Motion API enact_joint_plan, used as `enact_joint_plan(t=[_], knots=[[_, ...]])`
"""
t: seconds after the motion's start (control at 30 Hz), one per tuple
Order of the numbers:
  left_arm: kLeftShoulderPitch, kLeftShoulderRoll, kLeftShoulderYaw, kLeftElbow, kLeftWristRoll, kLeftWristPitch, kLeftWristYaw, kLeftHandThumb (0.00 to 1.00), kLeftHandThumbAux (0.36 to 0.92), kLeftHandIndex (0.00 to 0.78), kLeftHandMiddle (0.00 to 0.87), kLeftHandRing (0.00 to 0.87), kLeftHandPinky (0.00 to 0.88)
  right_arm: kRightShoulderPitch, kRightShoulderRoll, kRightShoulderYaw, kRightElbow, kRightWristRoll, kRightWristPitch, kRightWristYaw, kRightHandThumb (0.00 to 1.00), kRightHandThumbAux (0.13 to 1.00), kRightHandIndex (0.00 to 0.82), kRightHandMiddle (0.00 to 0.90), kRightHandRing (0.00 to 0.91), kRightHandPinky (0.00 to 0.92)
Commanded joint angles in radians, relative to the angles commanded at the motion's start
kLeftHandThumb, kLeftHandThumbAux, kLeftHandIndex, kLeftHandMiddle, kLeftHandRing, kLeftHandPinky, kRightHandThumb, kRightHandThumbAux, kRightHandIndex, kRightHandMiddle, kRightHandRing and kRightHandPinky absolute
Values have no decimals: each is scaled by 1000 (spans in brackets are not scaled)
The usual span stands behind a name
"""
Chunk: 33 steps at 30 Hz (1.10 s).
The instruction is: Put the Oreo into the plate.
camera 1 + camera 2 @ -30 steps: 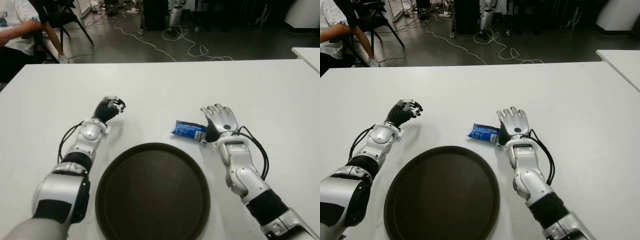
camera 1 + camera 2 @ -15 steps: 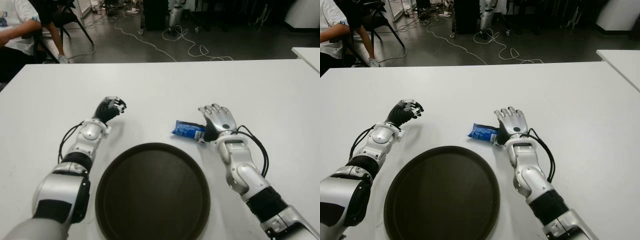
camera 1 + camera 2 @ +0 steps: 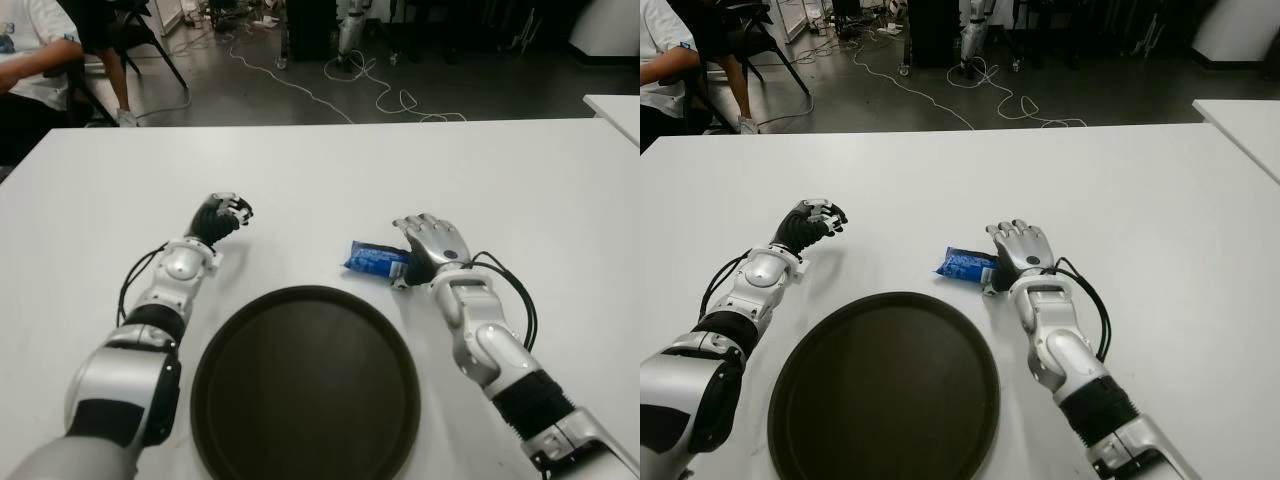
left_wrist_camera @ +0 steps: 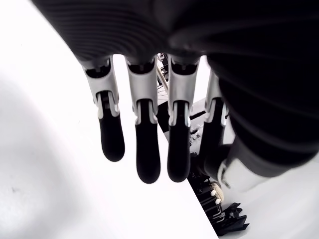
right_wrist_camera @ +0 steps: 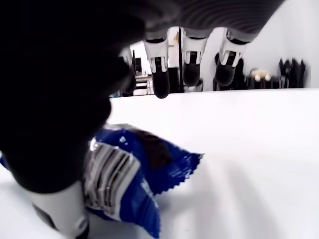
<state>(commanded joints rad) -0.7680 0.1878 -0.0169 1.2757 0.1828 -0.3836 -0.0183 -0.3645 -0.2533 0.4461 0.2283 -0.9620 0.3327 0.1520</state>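
Oreo pack (image 3: 377,260) lies flat on the white desk (image 3: 520,180), just past the plate's rim at approx 1 o'clock from plate centre, not yet in the plate (image 3: 305,385). Right hand (image 3: 432,245) sits at the pack's 3 o'clock end; thumb is beside/against the wrapper in the right wrist view, while the other fingers (image 5: 192,64) arch above the desk, spread and not closed on anything. So no grip yet, by the look of it.

Left hand (image 3: 222,215) shows at approx 10 o'clock from the plate, fingers curled into a loose fist, holding nothing.

Doing the step well, IMO: bring fingers down over the pack's far long edge w/ thumb on the near one, pinch across the width, not the crimped end, since the foil will likely slip or crumple. Light squeeze, the biscuits inside can crack. Then lift clear of the rim and carry toward 7 o'clock, to mid-plate.

Writing: blue wrapper w/ a biscuit picture visible; no lettering legible.
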Motion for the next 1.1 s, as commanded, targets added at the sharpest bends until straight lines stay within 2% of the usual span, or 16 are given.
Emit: enact_joint_plan(t=[0.2,0.43,0.73,1.1], knots=[[-2,0,-4,1,4,5,0,942,654,475,441,447,393,-3,-21,2,-5,55,-54,26,0,789,54,69,59,60],[-2,1,-8,0,6,2,-7,943,653,481,440,445,400,-9,-46,12,-14,80,-94,65,0,784,41,53,46,45],[-4,2,-10,-1,9,5,-2,941,655,480,434,448,399,-34,-62,31,-25,70,-86,130,0,764,19,34,27,39],[-3,0,-3,-1,1,8,-7,941,655,477,432,451,402,-53,-63,40,-30,54,-77,132,0,763,21,39,28,39]])
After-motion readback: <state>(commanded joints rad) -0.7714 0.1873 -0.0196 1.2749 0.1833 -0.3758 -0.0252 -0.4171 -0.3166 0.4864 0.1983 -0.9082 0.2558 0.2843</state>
